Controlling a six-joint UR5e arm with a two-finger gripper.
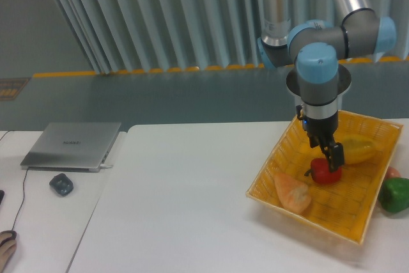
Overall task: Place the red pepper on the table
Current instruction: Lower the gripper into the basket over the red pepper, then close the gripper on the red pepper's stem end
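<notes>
The small shiny red pepper (326,172) sits inside the yellow wicker basket (281,158) on the right side of the big white table (185,209). It lies near the middle of the basket, not on the bare tabletop. The black two-finger gripper (328,153) on the grey and blue robot arm (317,75) hangs right above the red pepper, pointing down at it. One dark finger shows in front of the pepper's top, and the fingers are spread apart, but they are small and dark, so I cannot tell if they touch the pepper at all. A long yellow pepper (358,149) lies in the basket just to the right of the gripper and a bit farther back. An orange bread-like lump (293,192) lies in the near left corner of the basket, close to the red pepper. A green pepper (395,194) sits on the table outside the basket, at the right edge. Far to the left, well apart from the basket, a closed silver laptop (71,146) lies flat, with a small dark mouse (61,184) just in front of it.
</notes>
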